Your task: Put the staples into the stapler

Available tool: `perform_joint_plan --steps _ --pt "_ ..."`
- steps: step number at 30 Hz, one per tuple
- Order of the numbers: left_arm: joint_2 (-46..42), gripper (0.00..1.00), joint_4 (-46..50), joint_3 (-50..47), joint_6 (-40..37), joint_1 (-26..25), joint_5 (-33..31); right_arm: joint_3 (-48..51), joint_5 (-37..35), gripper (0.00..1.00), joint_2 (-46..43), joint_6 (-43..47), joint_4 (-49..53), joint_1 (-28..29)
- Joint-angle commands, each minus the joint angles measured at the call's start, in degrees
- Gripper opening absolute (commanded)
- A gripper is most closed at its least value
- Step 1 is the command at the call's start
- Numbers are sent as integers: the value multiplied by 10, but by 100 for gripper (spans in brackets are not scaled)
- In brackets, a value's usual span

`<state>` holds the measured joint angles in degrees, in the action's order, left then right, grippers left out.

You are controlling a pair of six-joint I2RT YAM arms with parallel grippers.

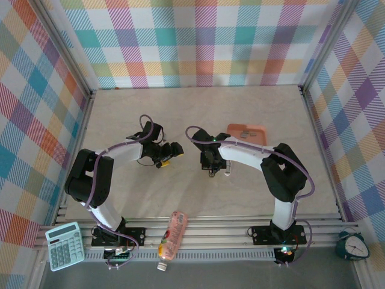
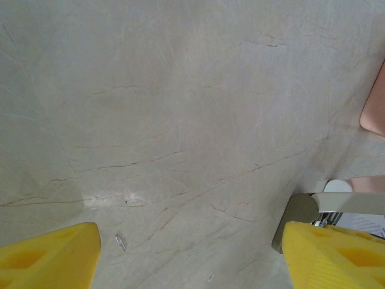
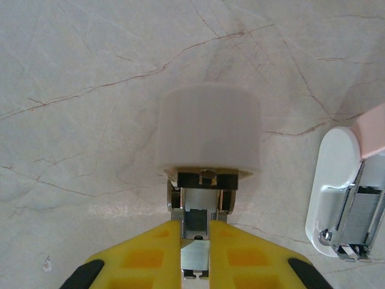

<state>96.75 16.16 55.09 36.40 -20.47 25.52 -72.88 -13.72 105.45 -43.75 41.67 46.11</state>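
Right jaws pinch a metal piece [image 3: 195, 241]; the open stapler [image 3: 337, 180] lies just right, long axis near-far; left jaws spread, farther off

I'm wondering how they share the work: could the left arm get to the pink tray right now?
Probably not easily. The left gripper is open, but the right gripper, shut on a metal piece, and its arm lie between it and the pink tray.

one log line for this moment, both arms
left fingers: open, empty, over table | right fingers: shut on metal piece
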Motion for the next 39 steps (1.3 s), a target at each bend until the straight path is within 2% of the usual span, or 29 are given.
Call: perform_joint_plan --steps 1,19,39 --pt "7 79 7 6 -9 5 7 -4 -6 14 8 -6 22 6" --pt "7 79 8 7 -9 5 7 -12 -30 15 -27 4 35 13" --pt "7 79 8 7 -9 5 7 -16 -20 15 5 9 27 13"
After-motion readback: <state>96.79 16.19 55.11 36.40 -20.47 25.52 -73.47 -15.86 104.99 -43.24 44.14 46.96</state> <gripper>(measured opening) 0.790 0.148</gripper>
